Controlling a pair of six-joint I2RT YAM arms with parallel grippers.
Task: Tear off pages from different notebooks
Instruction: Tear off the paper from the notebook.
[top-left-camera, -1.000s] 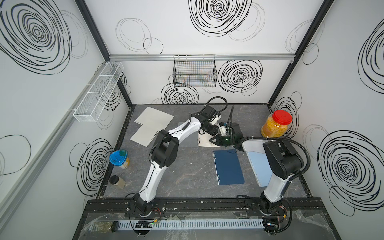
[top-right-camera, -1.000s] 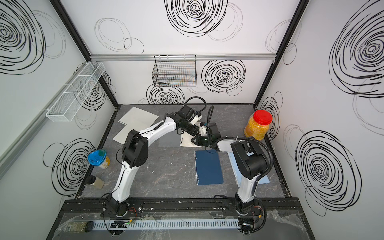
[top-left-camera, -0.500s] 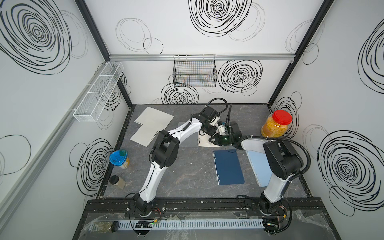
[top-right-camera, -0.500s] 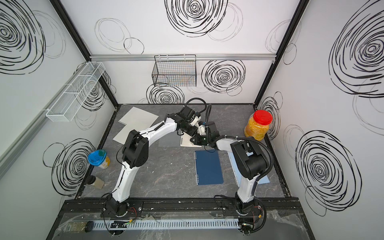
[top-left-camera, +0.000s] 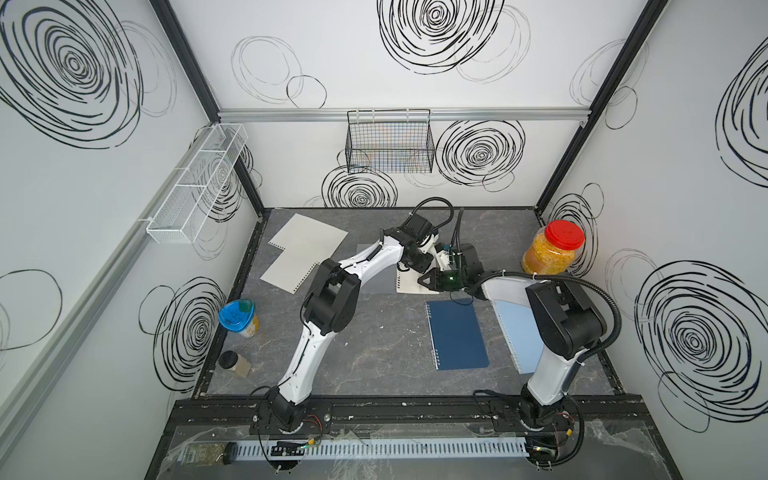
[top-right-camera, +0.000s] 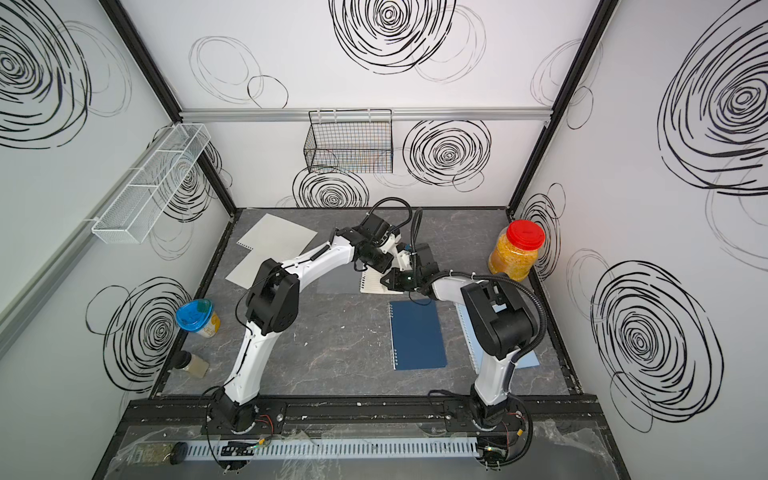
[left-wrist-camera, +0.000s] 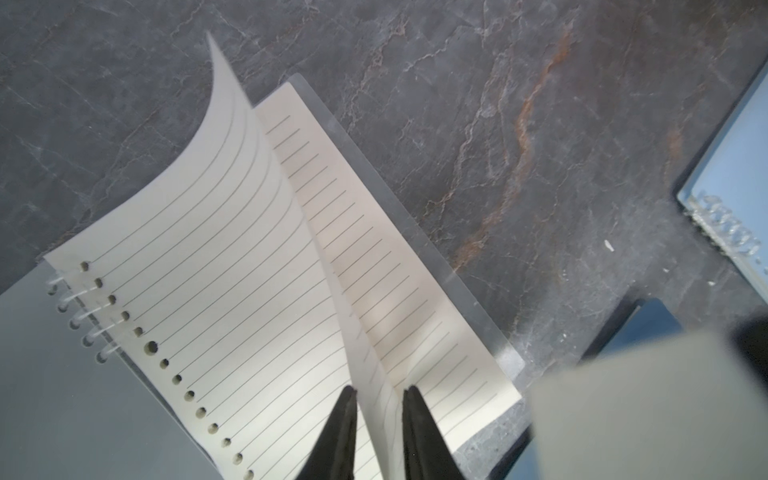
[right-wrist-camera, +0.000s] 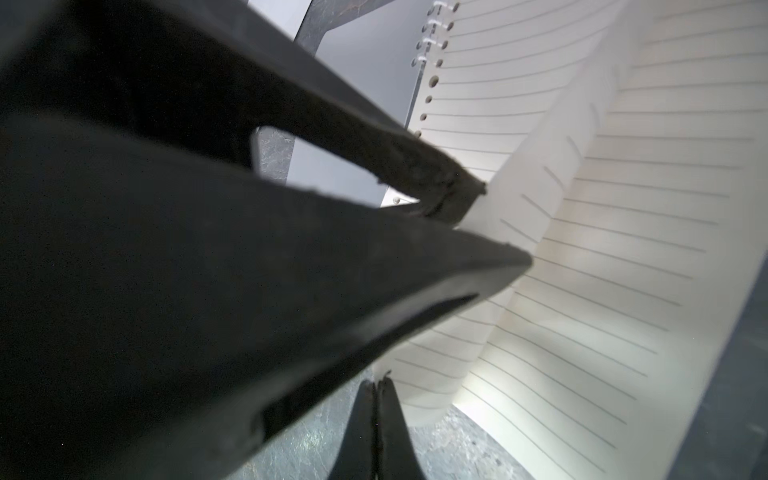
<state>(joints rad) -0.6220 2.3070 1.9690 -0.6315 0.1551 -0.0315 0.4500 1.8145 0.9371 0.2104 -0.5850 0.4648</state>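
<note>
The frosted clear-cover notebook (top-left-camera: 409, 284) (top-right-camera: 374, 286) lies open at mid-table, spiral (left-wrist-camera: 79, 316) at one side. Its top page (left-wrist-camera: 232, 249) curls up off the sheet below (left-wrist-camera: 374, 249). My left gripper (left-wrist-camera: 380, 390) (top-left-camera: 412, 266) straddles the page's raised free edge, open by a narrow gap with the paper between its fingers (right-wrist-camera: 415, 174). My right gripper (right-wrist-camera: 376, 384) (top-left-camera: 422, 280) is shut, tips low by the page's near corner. The navy notebook (top-left-camera: 457, 334) (top-right-camera: 417, 334) and the light blue notebook (top-left-camera: 517, 332) (left-wrist-camera: 731, 187) lie closed nearer the front. Two loose pages (top-left-camera: 307, 239) (top-right-camera: 249, 270) lie back left.
A red-lidded jar (top-left-camera: 552, 253) stands at the right edge. A blue-lidded cup (top-left-camera: 239, 318) and a small jar (top-left-camera: 235, 363) stand at the left edge. A black wire basket (top-left-camera: 388, 141) hangs on the back wall and a white mesh shelf (top-left-camera: 195, 187) on the left wall.
My left gripper's jaws have narrowed around the lifted page. Both arms have stayed over the open notebook with little other motion.
</note>
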